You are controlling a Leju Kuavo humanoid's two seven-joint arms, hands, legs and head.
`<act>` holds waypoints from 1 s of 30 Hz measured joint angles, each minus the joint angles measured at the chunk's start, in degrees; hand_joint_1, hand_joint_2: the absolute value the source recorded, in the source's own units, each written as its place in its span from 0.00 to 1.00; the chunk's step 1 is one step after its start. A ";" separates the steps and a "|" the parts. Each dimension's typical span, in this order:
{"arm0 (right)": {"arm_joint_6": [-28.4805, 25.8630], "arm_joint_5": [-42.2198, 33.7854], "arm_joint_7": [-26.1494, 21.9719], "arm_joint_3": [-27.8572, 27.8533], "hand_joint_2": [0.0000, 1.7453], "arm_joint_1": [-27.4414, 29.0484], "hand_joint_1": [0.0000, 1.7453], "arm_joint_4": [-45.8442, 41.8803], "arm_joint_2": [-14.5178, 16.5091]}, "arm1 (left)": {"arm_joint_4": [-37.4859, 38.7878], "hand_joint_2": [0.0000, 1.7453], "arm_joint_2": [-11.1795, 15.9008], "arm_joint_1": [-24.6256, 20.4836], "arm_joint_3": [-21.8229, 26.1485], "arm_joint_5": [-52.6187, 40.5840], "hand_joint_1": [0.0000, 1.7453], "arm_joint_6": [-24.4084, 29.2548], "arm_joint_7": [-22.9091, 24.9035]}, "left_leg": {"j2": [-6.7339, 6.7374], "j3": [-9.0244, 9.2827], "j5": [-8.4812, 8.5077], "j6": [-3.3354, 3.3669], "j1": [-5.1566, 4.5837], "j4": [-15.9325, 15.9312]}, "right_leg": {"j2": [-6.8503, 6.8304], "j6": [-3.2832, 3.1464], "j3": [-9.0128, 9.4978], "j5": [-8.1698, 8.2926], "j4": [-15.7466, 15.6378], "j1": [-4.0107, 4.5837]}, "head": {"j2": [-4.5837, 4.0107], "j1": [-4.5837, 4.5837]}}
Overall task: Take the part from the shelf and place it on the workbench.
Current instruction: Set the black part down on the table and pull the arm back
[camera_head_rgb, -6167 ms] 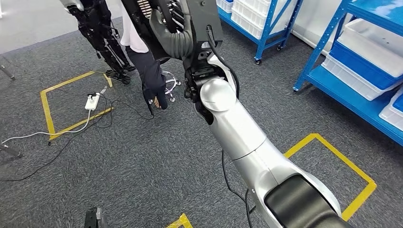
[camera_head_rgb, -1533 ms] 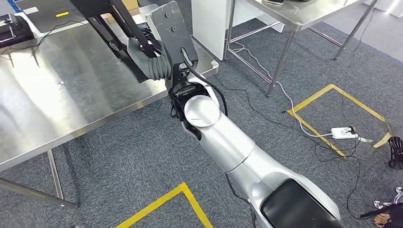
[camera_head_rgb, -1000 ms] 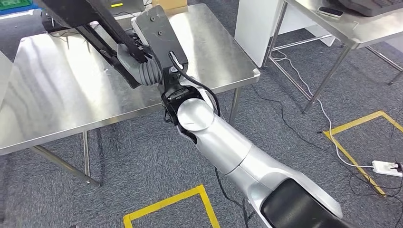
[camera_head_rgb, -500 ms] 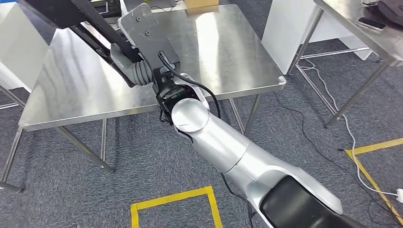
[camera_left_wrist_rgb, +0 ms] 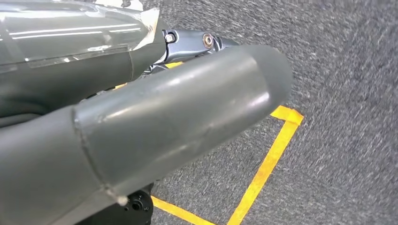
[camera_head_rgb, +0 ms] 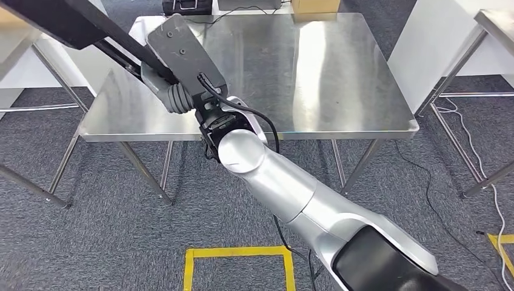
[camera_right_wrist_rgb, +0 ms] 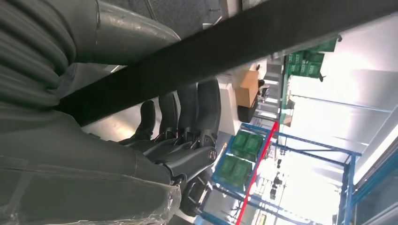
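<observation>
Right robot hand [camera_right_wrist_rgb: 178, 122]: we see its fingers clamped around the long black part [camera_head_rgb: 66, 24].
Left robot hand [camera_left_wrist_rgb: 141, 122]: grip state, we cannot tell.
Change: the steel worktop [camera_head_rgb: 339, 79] now sits squarely ahead of us; earlier it lay off to the left.
Meaning: we judge placing comes next.

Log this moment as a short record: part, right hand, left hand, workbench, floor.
part: long black bar, held above the workbench, not yet set down
right hand: grips the bar, raised over the workbench's near left edge
left hand: hangs over the carpet, holding nothing visible; fingers' state unclear
workbench: steel table, straight ahead
floor: grey carpet with yellow tape square
</observation>
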 joint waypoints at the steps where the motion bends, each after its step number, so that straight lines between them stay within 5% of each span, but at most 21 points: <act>1: -0.02 0.21 0.05 -0.03 1.00 0.03 1.00 0.01 0.05 | 0.00 0.00 0.00 0.15 0.02 -0.10 0.00 -0.04 -0.01 | -0.14 -0.06 -0.01 -0.37 0.12 -0.08 | -0.11 -0.33 0.12 0.12 0.00 0.07 | 0.00 -0.01; 4: -0.24 0.88 0.07 -0.42 1.00 0.11 1.00 0.01 0.14 | -0.01 0.00 -0.04 0.26 0.07 -0.43 0.00 -0.22 -0.02 | 2.05 -0.94 -1.40 -1.27 0.30 1.86 | -0.66 -1.46 0.58 0.55 -0.50 -0.39 | 0.00 -0.27; 6: -0.39 1.54 0.05 -0.91 1.00 0.26 1.00 0.03 0.11 | -0.02 0.00 -0.09 0.03 0.08 -0.70 0.00 -0.31 -0.02 | 5.03 -3.84 -4.73 -1.74 0.22 8.11 | -1.17 -2.00 0.82 0.52 -0.66 -0.40 | 0.00 -0.59; 8: -0.43 2.35 0.07 -1.29 1.00 0.80 1.00 0.06 0.09 | -0.02 0.00 -0.07 -0.13 0.13 -1.10 0.00 -0.15 -0.01 | 6.19 -7.21 -7.33 -2.07 0.33 14.90 | -1.64 -2.14 0.86 0.42 -0.65 -0.28 | 0.00 -0.62; 9: -0.43 2.86 0.13 -1.46 1.00 1.16 1.00 0.07 0.09 | -0.02 0.00 -0.07 -0.13 0.15 -1.34 0.00 -0.01 -0.01 | 6.36 -7.80 -7.28 -2.14 0.38 16.03 | -1.83 -2.14 0.87 0.38 -0.64 -0.27 | 0.00 -0.63; 10: -0.43 3.42 0.26 -1.65 1.00 1.45 1.00 0.08 0.09 | -0.03 0.00 -0.05 -0.12 0.17 -1.55 0.00 0.13 -0.01 | 6.44 -7.14 -6.13 -2.14 0.43 14.72 | -1.96 -2.12 0.91 0.35 -0.63 -0.27 | 0.00 -0.63; 13: -0.43 5.16 0.77 -2.24 1.00 1.67 1.00 0.06 0.10 | -0.05 0.00 0.06 -0.19 0.24 -2.09 0.00 0.44 0.00 | 7.06 -1.18 -1.40 -1.75 0.43 3.53 | -2.14 -1.76 1.05 0.11 -0.58 0.03 | 0.00 -0.62; 15: -0.43 6.12 1.03 -2.47 1.00 1.70 1.00 0.04 0.09 | -0.08 0.00 0.04 -0.26 0.26 -2.32 0.00 0.69 0.02 | 7.23 0.54 -0.73 -1.37 0.29 0.24 | -2.18 -1.67 0.98 -0.15 -0.41 0.62 | 0.00 -0.55; 26: -0.48 8.95 1.75 -2.69 1.00 1.97 1.00 0.04 0.07 | -0.22 0.00 -0.07 -0.27 0.40 -2.85 0.00 1.07 0.09 | 6.42 0.40 -0.65 -0.14 -0.68 0.21 | -2.83 -1.25 1.31 0.07 -1.16 0.72 | 0.00 -0.51; 30: -0.15 10.98 2.14 -3.36 1.00 2.34 1.00 -0.11 0.11 | -0.24 0.00 0.02 -0.26 0.69 -3.25 0.00 1.09 0.23 | 6.36 0.16 -0.97 0.88 -0.82 0.53 | -2.94 0.13 1.46 0.18 -1.59 -0.12 | 0.00 -0.57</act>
